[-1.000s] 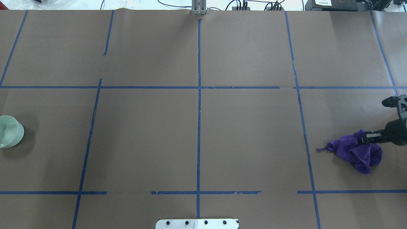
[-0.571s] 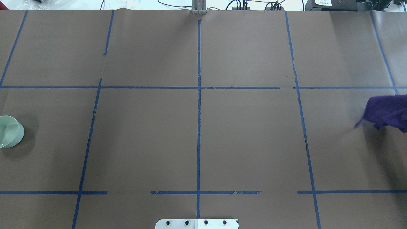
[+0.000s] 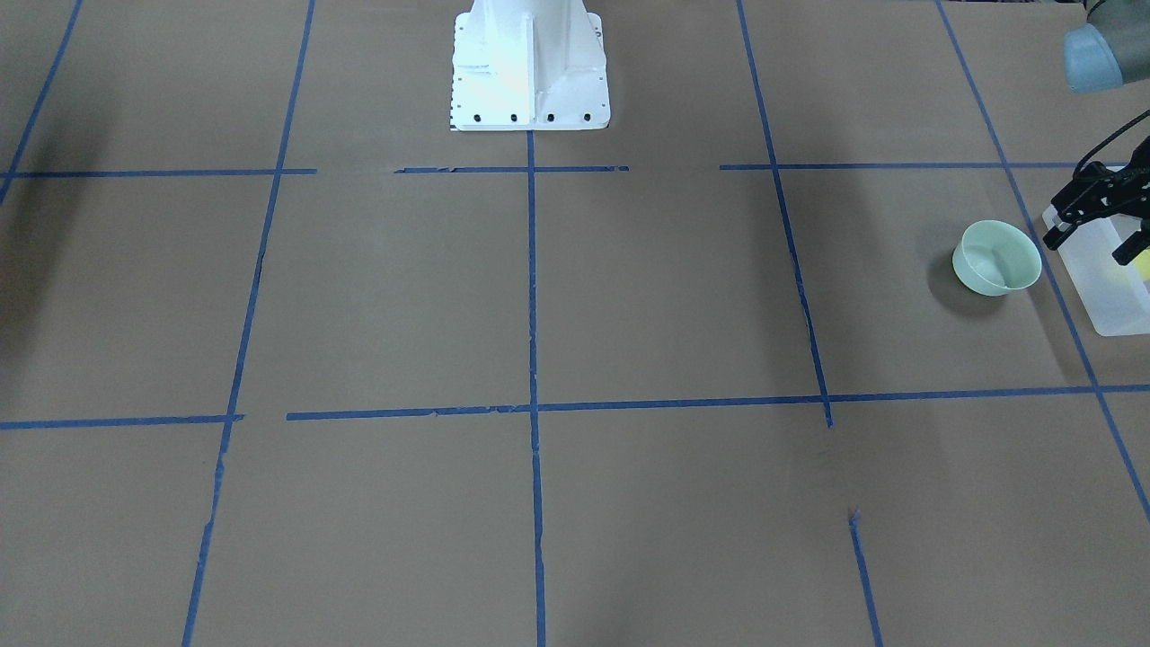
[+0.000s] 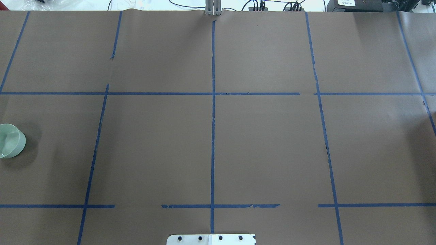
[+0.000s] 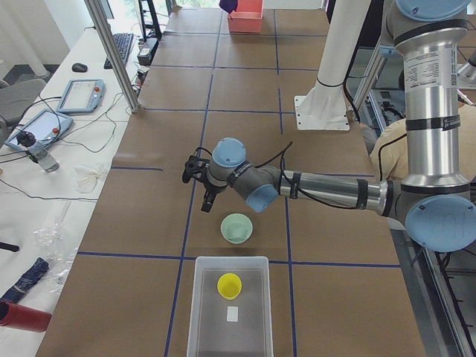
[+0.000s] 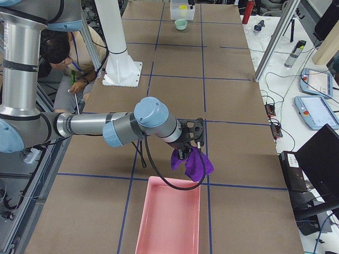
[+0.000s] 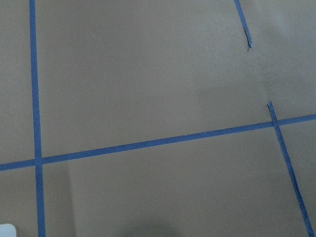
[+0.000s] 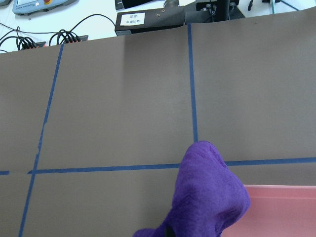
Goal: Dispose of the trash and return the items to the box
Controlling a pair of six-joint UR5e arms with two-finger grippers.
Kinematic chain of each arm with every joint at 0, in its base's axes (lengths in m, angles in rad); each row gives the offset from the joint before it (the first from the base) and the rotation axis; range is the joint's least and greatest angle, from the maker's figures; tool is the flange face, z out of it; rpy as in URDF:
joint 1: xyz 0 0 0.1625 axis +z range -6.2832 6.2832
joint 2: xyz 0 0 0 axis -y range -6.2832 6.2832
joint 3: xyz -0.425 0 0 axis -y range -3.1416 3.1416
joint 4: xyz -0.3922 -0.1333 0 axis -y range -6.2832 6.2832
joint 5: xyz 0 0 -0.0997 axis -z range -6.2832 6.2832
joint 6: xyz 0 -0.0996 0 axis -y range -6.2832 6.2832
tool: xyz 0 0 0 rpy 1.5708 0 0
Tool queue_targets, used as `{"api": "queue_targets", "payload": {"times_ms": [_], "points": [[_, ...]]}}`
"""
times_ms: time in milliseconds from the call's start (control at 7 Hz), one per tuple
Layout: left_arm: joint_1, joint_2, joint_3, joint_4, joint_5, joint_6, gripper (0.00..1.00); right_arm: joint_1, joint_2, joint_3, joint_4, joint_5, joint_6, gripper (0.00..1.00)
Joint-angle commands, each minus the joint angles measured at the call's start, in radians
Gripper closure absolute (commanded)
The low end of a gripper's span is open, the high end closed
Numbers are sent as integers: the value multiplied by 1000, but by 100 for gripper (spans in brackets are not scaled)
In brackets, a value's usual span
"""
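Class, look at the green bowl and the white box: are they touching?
Apart. The exterior left view shows a strip of bare table between the bowl and the box.

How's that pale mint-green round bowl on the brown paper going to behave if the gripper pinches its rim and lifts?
The pale mint-green round bowl looks rigid, so it should hold its shape in a pinch. It stands empty, so it is likely light. Its smooth wall may slip, and a nudge would probably slide it over the brown paper.
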Motion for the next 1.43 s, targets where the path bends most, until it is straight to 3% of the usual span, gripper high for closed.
{"api": "queue_targets", "payload": {"times_ms": [0, 286, 429, 571, 857, 1286], "points": [[3, 28, 13, -25, 5, 3, 0, 119, 34, -55, -214, -166, -428, 100], [12, 65, 19, -49, 8, 8, 0, 69, 26, -237, -170, -179, -453, 100], [50, 82, 25, -51, 13, 9, 0, 26, 29, -323, -74, -179, -430, 70], [83, 82, 33, -51, 57, 6, 0, -6, 27, -348, -38, -173, -406, 1], [164, 70, 48, -49, 80, -75, 0, -57, 30, -347, -36, -159, -390, 0], [340, 68, 34, -48, 233, -268, 0, -97, 38, -336, -33, -80, -326, 0]]}}
